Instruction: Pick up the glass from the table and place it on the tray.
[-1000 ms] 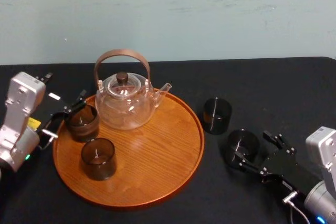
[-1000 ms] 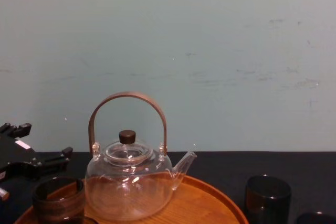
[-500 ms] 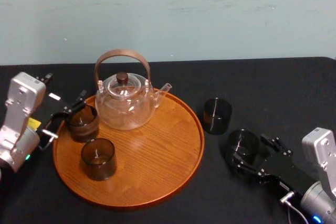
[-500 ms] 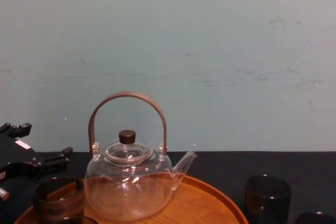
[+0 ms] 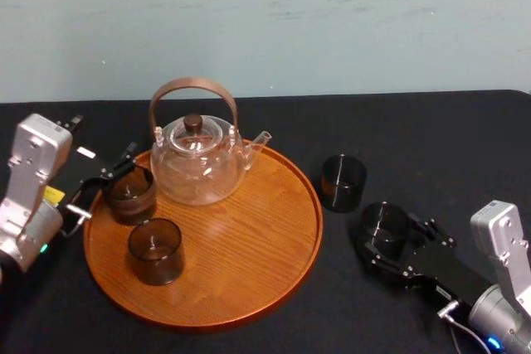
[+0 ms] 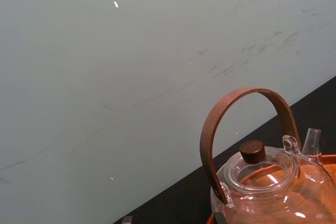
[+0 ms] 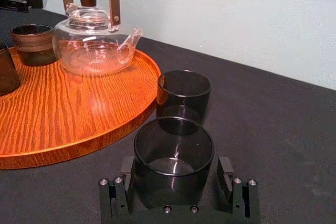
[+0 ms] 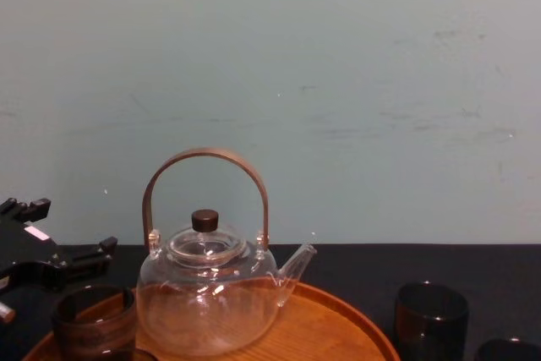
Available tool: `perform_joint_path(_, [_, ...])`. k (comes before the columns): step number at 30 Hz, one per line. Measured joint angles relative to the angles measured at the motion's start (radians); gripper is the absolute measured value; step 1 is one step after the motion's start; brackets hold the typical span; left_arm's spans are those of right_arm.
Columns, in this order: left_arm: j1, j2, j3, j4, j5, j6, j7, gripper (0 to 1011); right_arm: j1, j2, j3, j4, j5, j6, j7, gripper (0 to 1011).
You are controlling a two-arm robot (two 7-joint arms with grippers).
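A dark glass (image 5: 383, 223) stands on the black table right of the tray (image 5: 274, 263), a large round orange-brown wooden one. My right gripper (image 5: 392, 240) is open and straddles this glass. In the right wrist view the glass (image 7: 173, 153) sits between the two fingers (image 7: 127, 172), with a thin gap on each side. A second dark glass (image 5: 343, 181) stands just beyond it on the table. At the tray's left edge my left gripper (image 5: 106, 184) is open next to a banded glass (image 5: 129, 196) that rests on the tray.
A clear glass teapot (image 5: 197, 159) with a brown arched handle stands at the back of the tray. Another dark glass (image 5: 155, 250) sits at the tray's front left. A pale wall (image 8: 338, 82) closes off the far side of the table.
My right gripper has slid forward and to the left, so its fingers now reach farther along the sides of the glass. The glass and the left arm have stayed put.
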Motion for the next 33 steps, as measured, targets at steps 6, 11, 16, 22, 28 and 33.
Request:
perform_joint_path(6, [0.0,0.0,0.0,0.0,0.0,0.0,0.0,1001,0.025,-0.006,-0.008,0.034,0.003,-0.005,0.008,1002])
perform_joint_path(11, [0.0,0.0,0.0,0.0,0.0,0.0,0.0,1001,0.052,-0.01,-0.018,0.065,0.003,-0.013,0.019,1002])
perform_joint_path(16, [0.0,0.0,0.0,0.0,0.0,0.0,0.0,1001,0.075,-0.014,-0.029,0.088,0.008,-0.022,0.033,1002])
perform_joint_path(22, [0.0,0.0,0.0,0.0,0.0,0.0,0.0,1001,0.105,-0.019,-0.047,0.114,0.02,-0.026,0.055,1002])
perform_joint_path(28, [0.0,0.0,0.0,0.0,0.0,0.0,0.0,1001,0.126,-0.024,-0.054,0.136,0.043,-0.03,0.073,1002])
perform_joint_path(33, [0.0,0.0,0.0,0.0,0.0,0.0,0.0,1002,0.125,-0.023,-0.055,0.136,0.043,-0.03,0.073,1002])
